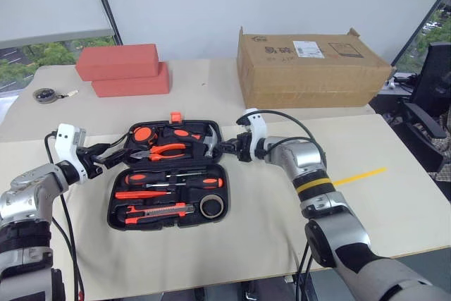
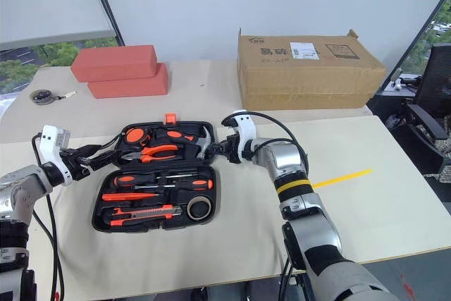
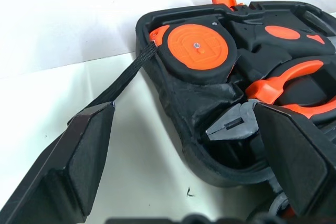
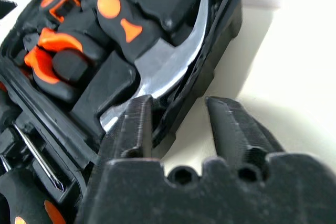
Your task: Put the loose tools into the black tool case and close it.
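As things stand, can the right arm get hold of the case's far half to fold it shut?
Probably yes: the right gripper sits at the black tool case lid's right edge, jaws apart, the rim between.

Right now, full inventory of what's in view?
tool case: 1, black, open flat at table centre, orange latch on far edge
screwdrivers: 2, orange-black, in case
utility knife: 1, orange-black, near half of case
tape roll: 1, grey, near right corner of case
pliers: 1, orange handles, far half
hammer: 1, steel head, far right recess
tape measure: 1, orange, far left recess
red blocks: 2, stacked, far left
cardboard box: 1, brown, far right
reel: 1, dark, far left
yellow tape strip: 1, right
table: 1, cream
left hand: open, at case's left edge
right hand: open, at case's right edge
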Controlling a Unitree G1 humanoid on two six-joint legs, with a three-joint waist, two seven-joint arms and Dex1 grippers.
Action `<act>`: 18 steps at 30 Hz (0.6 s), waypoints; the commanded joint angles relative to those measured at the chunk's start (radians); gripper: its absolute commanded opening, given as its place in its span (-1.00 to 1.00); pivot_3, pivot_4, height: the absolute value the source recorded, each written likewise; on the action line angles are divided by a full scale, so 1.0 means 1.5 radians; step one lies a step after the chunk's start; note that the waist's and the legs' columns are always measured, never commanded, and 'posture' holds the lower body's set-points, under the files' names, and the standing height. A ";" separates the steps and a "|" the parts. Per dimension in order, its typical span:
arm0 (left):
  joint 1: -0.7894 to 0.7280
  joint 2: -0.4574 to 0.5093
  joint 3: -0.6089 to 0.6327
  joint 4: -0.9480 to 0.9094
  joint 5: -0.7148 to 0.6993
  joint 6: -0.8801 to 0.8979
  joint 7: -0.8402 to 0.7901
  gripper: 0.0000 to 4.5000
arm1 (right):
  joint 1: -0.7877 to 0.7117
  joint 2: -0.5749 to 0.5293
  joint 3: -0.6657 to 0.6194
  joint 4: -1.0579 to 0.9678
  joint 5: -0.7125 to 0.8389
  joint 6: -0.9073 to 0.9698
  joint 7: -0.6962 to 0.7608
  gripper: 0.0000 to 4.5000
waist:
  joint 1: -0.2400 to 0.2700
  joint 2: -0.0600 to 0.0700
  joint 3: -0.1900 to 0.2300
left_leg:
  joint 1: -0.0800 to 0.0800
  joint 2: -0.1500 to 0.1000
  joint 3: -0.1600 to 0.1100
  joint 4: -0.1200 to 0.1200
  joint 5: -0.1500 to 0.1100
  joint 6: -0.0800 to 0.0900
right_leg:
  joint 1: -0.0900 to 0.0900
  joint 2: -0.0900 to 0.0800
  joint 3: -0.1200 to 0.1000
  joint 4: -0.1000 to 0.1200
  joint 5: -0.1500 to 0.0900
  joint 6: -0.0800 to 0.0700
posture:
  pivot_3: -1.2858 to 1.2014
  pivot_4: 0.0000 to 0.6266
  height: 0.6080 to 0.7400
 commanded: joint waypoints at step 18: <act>-0.037 -0.020 0.043 0.002 -0.047 0.063 0.018 1.00 | -0.029 0.012 -0.024 -0.004 0.005 -0.007 -0.017 -0.99 | 0.002 0.000 0.000 | -0.001 -0.001 0.000 0.000 0.000 0.000 | 0.000 -0.001 0.000 0.000 0.000 0.000 | 0.03 -0.52 0.58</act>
